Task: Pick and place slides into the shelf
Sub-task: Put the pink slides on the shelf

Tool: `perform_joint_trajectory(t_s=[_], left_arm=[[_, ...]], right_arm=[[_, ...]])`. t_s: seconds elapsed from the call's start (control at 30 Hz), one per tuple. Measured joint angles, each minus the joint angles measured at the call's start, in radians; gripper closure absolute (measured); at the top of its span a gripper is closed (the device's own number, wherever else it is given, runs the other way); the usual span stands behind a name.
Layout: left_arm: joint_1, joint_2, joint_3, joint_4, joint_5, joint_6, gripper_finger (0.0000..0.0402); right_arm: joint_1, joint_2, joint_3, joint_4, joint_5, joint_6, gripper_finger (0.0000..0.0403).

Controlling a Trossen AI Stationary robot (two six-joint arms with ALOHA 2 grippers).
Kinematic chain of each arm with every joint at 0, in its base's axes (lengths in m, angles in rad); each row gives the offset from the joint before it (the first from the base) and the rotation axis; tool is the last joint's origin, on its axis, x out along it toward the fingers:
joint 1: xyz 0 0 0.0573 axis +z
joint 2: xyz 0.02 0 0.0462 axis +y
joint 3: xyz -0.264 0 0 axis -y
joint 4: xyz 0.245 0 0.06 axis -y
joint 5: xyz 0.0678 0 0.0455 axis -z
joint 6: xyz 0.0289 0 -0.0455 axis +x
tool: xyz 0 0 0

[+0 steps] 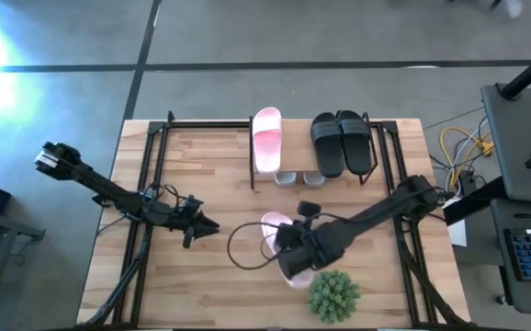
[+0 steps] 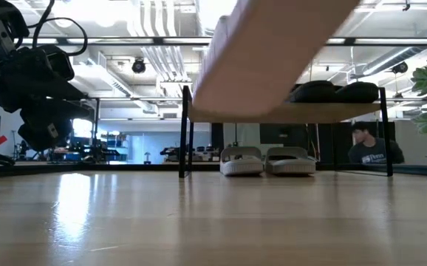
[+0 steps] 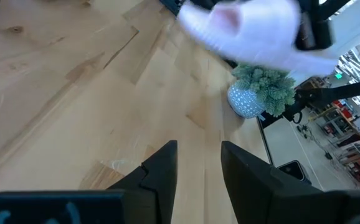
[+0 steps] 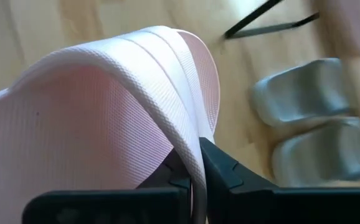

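My right pincer [image 4: 195,177] is clenched on the strap edge of the second pink slide [image 1: 279,241], lifted off the bench [image 1: 210,175] near the plant [image 1: 333,292]; next it wants carrying to the shelf [image 1: 389,147]. Shelf top holds one pink slide [image 1: 266,138] and the black pair [image 1: 343,142]; grey pair [image 2: 267,160] beneath. Left pincer [image 3: 198,177] idles, part-open and empty

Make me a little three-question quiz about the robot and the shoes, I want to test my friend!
1. True or false: the right gripper is shut on the strap of a pale pink slide sandal.
2. What stands on the low wooden-topped shelf? A) one pink slide and the black pair of slides B) the small green plant C) nothing
3. Fill in: the light grey pair of slides sits ____ the shelf.

Key: 1 true; 2 A; 3 under.
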State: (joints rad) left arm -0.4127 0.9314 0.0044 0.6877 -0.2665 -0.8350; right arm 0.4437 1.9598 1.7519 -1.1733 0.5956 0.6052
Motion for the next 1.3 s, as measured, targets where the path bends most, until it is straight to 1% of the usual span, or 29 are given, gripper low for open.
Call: perform_joint_trajectory(t_s=[0.07,0.2,0.27,0.33,0.43,0.53,0.63,0.83,1.0,1.07,1.2,1.3], left_arm=[[0.000,0.000,0.000,0.002,0.000,0.000,0.0293],[0.000,0.000,0.004,0.003,0.000,-0.023,0.0293],[0.000,0.000,0.006,0.004,0.000,-0.024,0.0293],[0.000,0.000,0.012,0.010,0.000,-0.025,0.0293],[0.000,0.000,0.033,0.019,0.000,-0.026,0.0293],[0.000,0.000,0.056,0.018,0.000,-0.026,0.0293],[0.000,0.000,0.070,0.018,-0.003,-0.026,0.0293],[0.001,-0.007,0.068,0.011,-0.058,-0.023,0.0293],[0.001,-0.019,0.068,0.015,-0.063,-0.024,0.0293],[0.001,-0.028,0.068,0.013,-0.064,-0.023,0.0293],[0.001,-0.032,0.068,0.012,-0.100,-0.023,0.0293],[0.001,-0.030,0.068,0.012,-0.128,-0.023,0.0293]], right_arm=[[0.025,-0.001,0.059,-0.064,0.073,0.056,0.0394],[0.062,-0.002,0.187,-0.186,0.271,0.180,0.0394],[0.064,-0.002,0.248,-0.235,0.339,0.235,0.0394],[0.052,-0.002,0.293,-0.276,0.380,0.269,0.0394],[0.013,-0.002,0.337,-0.302,0.445,0.277,0.0394],[-0.054,-0.001,0.371,-0.351,0.460,0.277,0.0394],[-0.150,-0.002,0.390,-0.401,0.460,0.256,0.0394],[-0.366,-0.030,0.400,-0.396,0.421,-0.005,0.0394],[-0.523,-0.045,0.368,-0.376,0.420,-0.267,0.0394],[-0.563,-0.048,0.350,-0.342,0.405,-0.375,0.0394],[-0.615,-0.058,0.278,-0.204,0.301,-0.601,0.0394],[-0.637,-0.059,0.219,-0.073,0.294,-0.714,0.0394]])
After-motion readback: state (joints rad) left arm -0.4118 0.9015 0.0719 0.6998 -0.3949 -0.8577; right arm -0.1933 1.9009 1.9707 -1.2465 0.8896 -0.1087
